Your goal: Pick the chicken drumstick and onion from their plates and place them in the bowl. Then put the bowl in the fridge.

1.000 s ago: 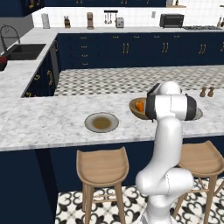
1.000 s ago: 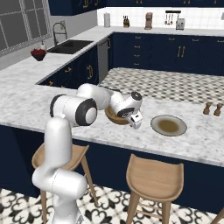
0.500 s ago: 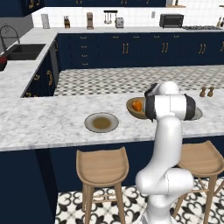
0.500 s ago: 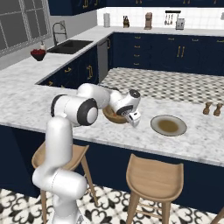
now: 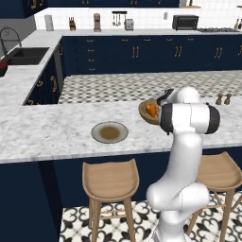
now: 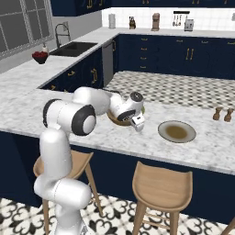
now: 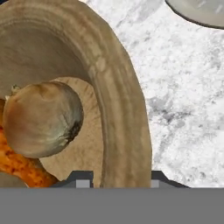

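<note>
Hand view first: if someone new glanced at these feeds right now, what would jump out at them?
The wooden bowl up close, with the onion lying inside against the orange drumstick, and the gripper straddling the bowl's rim. From the base views, the white arm bends low over the marble counter, with an empty plate beside the bowl.

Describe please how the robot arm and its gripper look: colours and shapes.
The arm is glossy white, built of rounded tubular links with dark grey bands at the joints. The gripper is a small white block; its two finger tips are dark and squared.
</note>
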Tool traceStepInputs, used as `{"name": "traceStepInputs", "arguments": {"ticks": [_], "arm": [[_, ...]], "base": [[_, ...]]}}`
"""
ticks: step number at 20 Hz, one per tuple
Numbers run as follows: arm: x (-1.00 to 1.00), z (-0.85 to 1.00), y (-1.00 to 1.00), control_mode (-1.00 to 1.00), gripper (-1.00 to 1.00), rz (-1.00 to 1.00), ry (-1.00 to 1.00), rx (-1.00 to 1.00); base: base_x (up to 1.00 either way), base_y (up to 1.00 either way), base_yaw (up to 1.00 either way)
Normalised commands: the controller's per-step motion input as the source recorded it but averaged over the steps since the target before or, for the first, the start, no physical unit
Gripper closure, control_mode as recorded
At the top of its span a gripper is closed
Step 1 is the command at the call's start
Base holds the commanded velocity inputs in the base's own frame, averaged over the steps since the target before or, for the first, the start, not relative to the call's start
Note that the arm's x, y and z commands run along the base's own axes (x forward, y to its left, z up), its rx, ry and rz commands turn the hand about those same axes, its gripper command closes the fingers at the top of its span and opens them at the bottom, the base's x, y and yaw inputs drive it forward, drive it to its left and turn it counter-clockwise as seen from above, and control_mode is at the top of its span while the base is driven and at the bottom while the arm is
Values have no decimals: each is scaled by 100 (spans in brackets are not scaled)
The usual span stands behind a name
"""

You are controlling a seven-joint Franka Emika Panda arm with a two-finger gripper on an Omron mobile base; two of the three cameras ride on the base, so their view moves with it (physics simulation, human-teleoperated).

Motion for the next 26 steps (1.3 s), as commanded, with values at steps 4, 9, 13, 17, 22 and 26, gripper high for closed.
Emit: {"name": "traceStepInputs", "arguments": {"ticks": [4, 9, 13, 17, 22, 26], "arm": [[-74, 100, 3, -100, 100, -4, 20, -3], [-78, 58, 36, -100, 100, 0, -1, 5], [-76, 59, 33, -100, 100, 0, -13, 0], [-89, 78, 21, -100, 100, 0, -1, 0], [-99, 34, 0, -100, 100, 0, -1, 0], [-79, 40, 4, -100, 100, 0, -3, 0]], "base": [[0, 0, 0], [0, 0, 0], [0, 0, 0], [0, 0, 0], [0, 0, 0], [0, 0, 0]]}}
